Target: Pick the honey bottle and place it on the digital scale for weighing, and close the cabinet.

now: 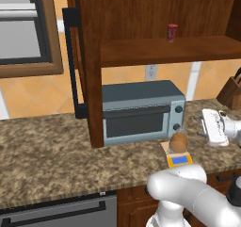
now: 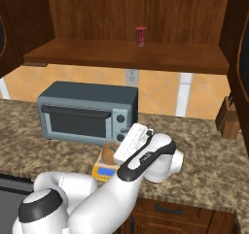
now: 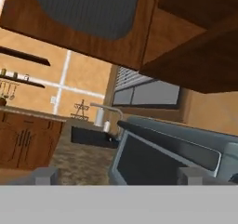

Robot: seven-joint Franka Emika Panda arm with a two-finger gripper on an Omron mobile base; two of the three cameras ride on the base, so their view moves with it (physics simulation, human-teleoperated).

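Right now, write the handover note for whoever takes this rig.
Gripper: fingers apart, nothing between them; open, aimed at the grey toaster oven.
Amber beehive-shaped honey bottle: upright on the small flat tan digital scale in front of the oven. Placing done.
Dark brown wooden wall cabinet: doors open, small red can on its shelf.
Left: close the cabinet.

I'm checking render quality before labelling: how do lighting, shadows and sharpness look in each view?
Left base view: flat, even light, no glare; the honey bottle on the digital scale is soft and pixelated. Right base view: the cabinet shelf underside is darker, and the toaster oven reads clearly. Hand view: rolled, with the cabinet door looming large and blurred edges on the gripper tips.
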